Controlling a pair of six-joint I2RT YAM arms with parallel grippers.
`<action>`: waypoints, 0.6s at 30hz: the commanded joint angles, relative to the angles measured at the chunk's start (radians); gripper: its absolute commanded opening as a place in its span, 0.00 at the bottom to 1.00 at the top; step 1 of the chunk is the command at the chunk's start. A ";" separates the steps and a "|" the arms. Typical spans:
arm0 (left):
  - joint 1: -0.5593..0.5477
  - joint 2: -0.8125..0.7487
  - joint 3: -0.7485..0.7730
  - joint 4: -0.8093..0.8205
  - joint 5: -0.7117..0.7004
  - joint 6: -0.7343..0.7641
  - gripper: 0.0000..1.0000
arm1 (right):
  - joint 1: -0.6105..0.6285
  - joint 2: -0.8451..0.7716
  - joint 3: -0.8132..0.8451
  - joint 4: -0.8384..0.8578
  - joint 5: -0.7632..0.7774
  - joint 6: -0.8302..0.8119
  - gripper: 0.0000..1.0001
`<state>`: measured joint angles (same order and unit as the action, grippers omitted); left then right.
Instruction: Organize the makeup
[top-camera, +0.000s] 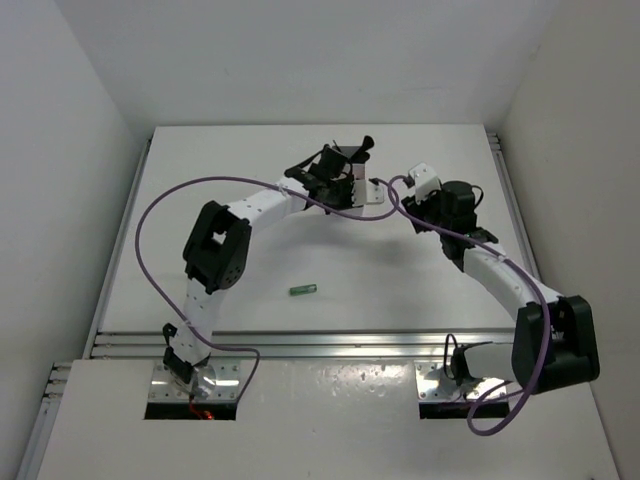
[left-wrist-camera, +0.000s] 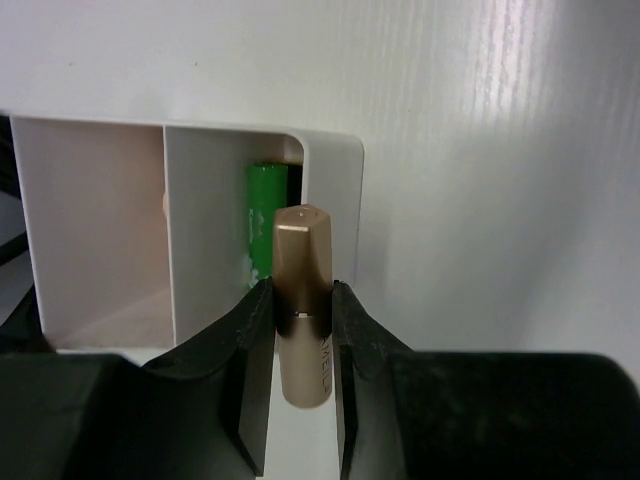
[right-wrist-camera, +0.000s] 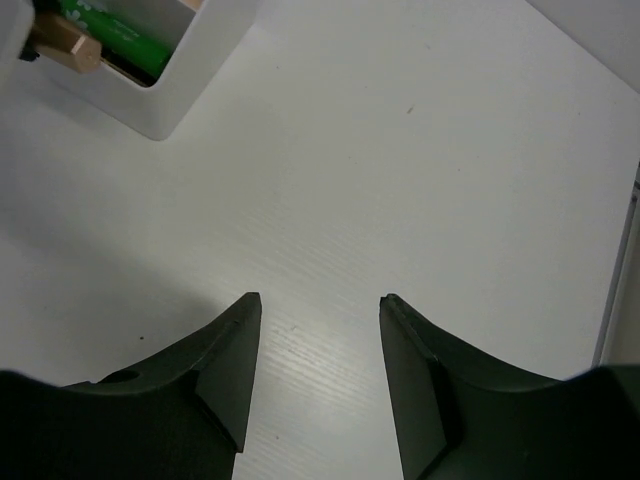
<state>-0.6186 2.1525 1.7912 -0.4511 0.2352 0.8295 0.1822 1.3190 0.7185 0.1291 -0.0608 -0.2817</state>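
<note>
Black left fingers (left-wrist-camera: 252, 335) are closed snugly on the lower half of the tan-gold tube (left-wrist-camera: 300, 300), with its tip pointed toward the white box (left-wrist-camera: 333, 190) at the far middle of the surface (top-camera: 220, 170). It's held right at the box's end compartment, where one green tube (left-wrist-camera: 267, 200) is already tucked in. So it looks like it's being lined up to be dropped in next to that one, tubes kept together, probably. Whether the tan-gold tube is already past the rim or only just in front of it can't be told from the wrist view.

The right fingers (right-wrist-camera: 225, 365) are spread roughly halfway with nothing between them. They're moving over bare surface just beside the box, likely kept out of the way while the left arm works.

A second green tube (top-camera: 304, 290) is lying alone out in the middle of the surface, well apart from the box, so the job isn't finished. That one would probably be fetched next.
</note>
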 joint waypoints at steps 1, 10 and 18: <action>-0.010 0.030 0.063 0.190 -0.037 0.003 0.00 | -0.026 -0.066 -0.014 -0.003 -0.020 -0.001 0.51; -0.029 0.061 0.140 0.169 -0.062 -0.020 0.00 | -0.035 -0.141 -0.027 -0.108 -0.071 -0.056 0.51; -0.029 0.058 0.053 0.169 -0.071 0.036 0.00 | -0.038 -0.121 -0.008 -0.128 -0.093 -0.096 0.51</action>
<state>-0.6407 2.2280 1.8729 -0.2913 0.1635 0.8524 0.1497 1.1984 0.6968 0.0055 -0.1280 -0.3462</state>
